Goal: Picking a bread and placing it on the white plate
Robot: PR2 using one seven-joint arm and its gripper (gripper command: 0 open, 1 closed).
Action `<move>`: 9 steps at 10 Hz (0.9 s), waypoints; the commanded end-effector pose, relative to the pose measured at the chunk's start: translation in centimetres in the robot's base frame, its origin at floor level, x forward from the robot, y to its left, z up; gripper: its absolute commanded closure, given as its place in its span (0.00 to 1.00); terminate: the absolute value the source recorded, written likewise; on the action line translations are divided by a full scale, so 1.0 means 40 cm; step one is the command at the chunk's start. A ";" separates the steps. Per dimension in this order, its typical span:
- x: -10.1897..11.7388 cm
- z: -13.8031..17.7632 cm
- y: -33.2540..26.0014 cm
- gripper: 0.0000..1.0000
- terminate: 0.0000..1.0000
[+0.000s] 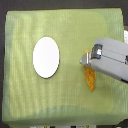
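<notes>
The white plate (46,57) at center-left is bare, while the gripper (86,59) covers the bread (90,79) at right, its grip apparently unsettled, jaws unreadable.

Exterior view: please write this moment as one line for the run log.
phase: reaching for bread | gripper: over bread, jaw state unclear | white plate: empty, on green cloth

soft, even, fairly bright light; the white plate (46,57) looks almost blown out. the whole frame is low-resolution and blurry, with only faint shadows.
</notes>
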 end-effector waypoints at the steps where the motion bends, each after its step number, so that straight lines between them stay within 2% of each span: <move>1: -0.003 -0.051 -0.010 0.00 0.00; 5: 0.012 -0.053 -0.022 0.00 0.00; 6: 0.007 -0.048 -0.027 1.00 0.00; 9: 0.009 -0.031 -0.027 1.00 0.00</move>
